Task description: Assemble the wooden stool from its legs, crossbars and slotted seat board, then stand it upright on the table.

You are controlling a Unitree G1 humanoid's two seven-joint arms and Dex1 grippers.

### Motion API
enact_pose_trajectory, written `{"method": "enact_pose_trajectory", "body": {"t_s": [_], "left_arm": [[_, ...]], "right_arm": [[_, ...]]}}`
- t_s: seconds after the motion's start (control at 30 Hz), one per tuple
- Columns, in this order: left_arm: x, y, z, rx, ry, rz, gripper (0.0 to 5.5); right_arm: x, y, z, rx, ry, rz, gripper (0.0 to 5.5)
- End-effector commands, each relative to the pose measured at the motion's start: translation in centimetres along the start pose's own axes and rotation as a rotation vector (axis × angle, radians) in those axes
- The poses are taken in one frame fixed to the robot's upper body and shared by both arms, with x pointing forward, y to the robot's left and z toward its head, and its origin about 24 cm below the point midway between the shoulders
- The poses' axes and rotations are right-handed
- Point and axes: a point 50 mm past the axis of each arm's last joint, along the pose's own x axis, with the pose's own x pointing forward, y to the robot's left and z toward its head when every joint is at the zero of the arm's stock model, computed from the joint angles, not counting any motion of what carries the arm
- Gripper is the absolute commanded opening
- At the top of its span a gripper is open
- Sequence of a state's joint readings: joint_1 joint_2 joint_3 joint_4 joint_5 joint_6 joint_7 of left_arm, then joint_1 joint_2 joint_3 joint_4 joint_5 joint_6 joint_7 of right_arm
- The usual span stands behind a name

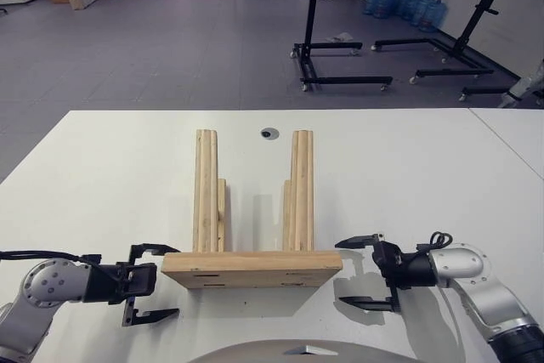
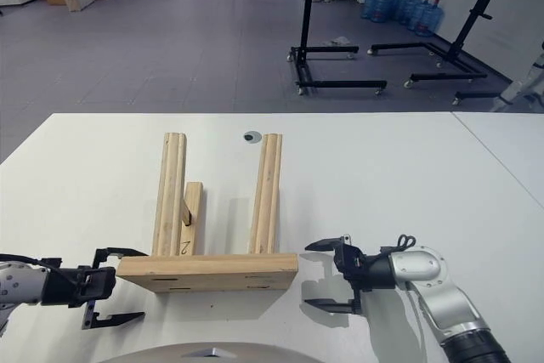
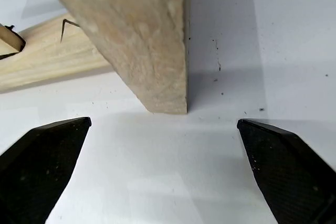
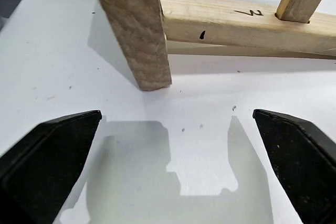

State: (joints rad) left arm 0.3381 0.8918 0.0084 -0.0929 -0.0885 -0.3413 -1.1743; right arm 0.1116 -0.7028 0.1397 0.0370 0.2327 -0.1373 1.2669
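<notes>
— Where's the stool lying?
— On its side on the table, seat board on edge nearest me, legs pointing to 12 o'clock. My left pincer sits at the board's 9 o'clock end and my right pincer at its 3 o'clock end. Both gape wide, gripping nothing.
— Its look?
— Pale wood, with a short crossbar beside the left legs.

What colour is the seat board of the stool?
The seat board is pale, light-brown natural wood; the left eye view shows it best.
</notes>
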Motion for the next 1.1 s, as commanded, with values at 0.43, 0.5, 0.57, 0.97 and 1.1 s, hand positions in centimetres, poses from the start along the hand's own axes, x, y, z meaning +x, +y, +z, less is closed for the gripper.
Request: {"method": "enact_pose_trajectory", "body": {"t_s": [0.43,0.5,0.57,0.97,1.1], "left_arm": [[2.2,1.2,1.4,-0.024,-0.096,-0.020,3.07],[2.4,1.4,1.5,-0.017,-0.104,-0.020,2.76],[2.5,1.5,1.7,-0.017,-0.116,-0.019,2.54],[2.4,1.9,1.7,-0.093,-0.175,-0.023,1.29],[2.2,2.1,3.0,-0.177,-0.251,-0.063,1.29]], "right_arm": [[2.9,-0.7,0.9,-0.022,-0.075,0.033,3.67],[3.0,-0.6,1.0,-0.021,-0.076,0.038,3.32],[3.1,-0.7,1.2,-0.019,-0.078,0.037,3.05],[2.8,-0.8,1.4,-0.010,-0.091,0.051,1.44],[2.5,-1.1,2.2,0.009,-0.122,0.056,1.43]]}}
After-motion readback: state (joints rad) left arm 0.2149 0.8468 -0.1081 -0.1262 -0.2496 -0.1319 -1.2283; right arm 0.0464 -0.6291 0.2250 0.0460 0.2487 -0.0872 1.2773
